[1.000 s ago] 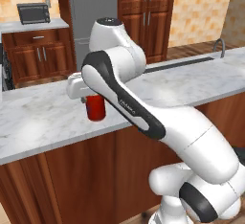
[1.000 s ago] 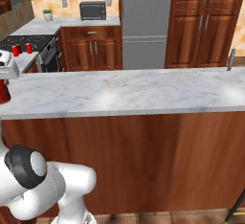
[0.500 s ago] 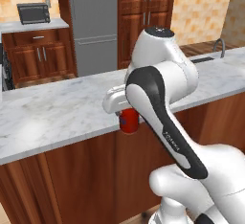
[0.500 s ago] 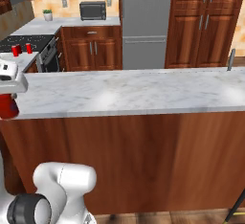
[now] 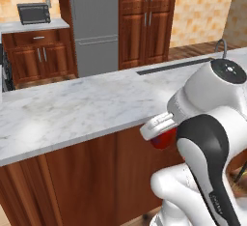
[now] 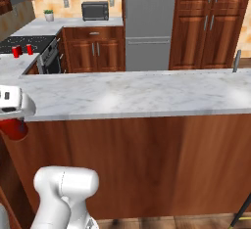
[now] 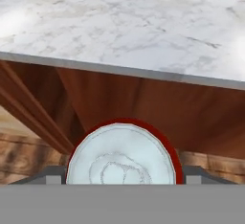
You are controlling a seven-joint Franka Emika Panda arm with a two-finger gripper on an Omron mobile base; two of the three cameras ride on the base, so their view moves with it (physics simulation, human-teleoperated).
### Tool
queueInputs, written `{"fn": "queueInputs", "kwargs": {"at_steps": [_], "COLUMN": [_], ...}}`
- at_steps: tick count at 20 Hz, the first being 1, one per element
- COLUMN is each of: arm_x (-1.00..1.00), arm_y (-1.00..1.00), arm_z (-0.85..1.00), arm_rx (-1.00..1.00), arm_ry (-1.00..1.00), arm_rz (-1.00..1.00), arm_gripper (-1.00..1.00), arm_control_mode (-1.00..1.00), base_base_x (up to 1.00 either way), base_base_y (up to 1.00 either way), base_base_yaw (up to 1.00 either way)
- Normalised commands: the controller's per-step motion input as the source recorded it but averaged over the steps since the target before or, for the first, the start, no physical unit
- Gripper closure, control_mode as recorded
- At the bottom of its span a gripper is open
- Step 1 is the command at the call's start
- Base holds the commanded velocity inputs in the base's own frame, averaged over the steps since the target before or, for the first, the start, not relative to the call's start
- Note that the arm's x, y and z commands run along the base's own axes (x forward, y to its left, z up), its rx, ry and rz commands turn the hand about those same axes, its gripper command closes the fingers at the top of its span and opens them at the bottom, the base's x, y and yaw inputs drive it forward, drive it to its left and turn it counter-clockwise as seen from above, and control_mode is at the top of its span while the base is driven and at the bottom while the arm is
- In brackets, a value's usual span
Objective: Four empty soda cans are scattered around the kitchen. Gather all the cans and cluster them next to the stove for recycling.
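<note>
My gripper [image 5: 159, 132] is shut on a red soda can [image 5: 166, 139] with a silver top. It holds the can in the air in front of the marble island counter [image 5: 72, 109], just below the counter's edge. From the right base view, the gripper [image 6: 13, 123] and its can [image 6: 15, 131] hang at the far left. The hand view looks down on the can's silver top [image 7: 122, 156], seated between the fingers [image 7: 52, 174]. Two more soda cans [image 6: 16, 51] [image 6: 30, 49] stand by the near edge of the black stove [image 6: 29, 40] at the back left.
The island counter [image 6: 147, 93] runs across the view with a wooden front below. A faucet [image 6: 236, 59] stands at its right end. Behind are a steel fridge [image 6: 149, 22], wooden cabinets [image 6: 206, 22], a small oven [image 6: 95, 11] and a potted plant [image 6: 48, 15].
The arm has swung right and down with the can, carrying it off the countertop to just below the island's front edge. The grip has not changed.
</note>
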Motion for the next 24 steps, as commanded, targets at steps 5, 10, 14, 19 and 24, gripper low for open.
{"fn": "queueInputs", "kwargs": {"at_steps": [5, 10, 14, 19, 24], "arm_x": [-0.83, -0.51, -0.34, -0.03, 0.00], "arm_y": [-0.50, -0.38, -0.22, -0.08, -0.03], "arm_z": [0.00, 0.03, 0.06, 0.00, -0.08], "arm_rx": [0.00, 0.00, 0.00, 0.00, 0.00], "arm_ry": [-0.03, 0.06, 0.12, 0.17, 0.10], "arm_rz": [0.00, 0.00, 0.00, -0.02, -0.07], "arm_gripper": [1.00, 1.00, 1.00, 1.00, 1.00], "arm_control_mode": [-1.00, -1.00, -1.00, -1.00, -1.00], "base_base_x": [0.00, 0.00, 0.00, 0.00, 0.00], "base_base_y": [0.00, 0.00, 0.00, 0.00, 0.00], "base_base_yaw": [0.00, 0.00, 0.00, 0.00, 0.00]}}
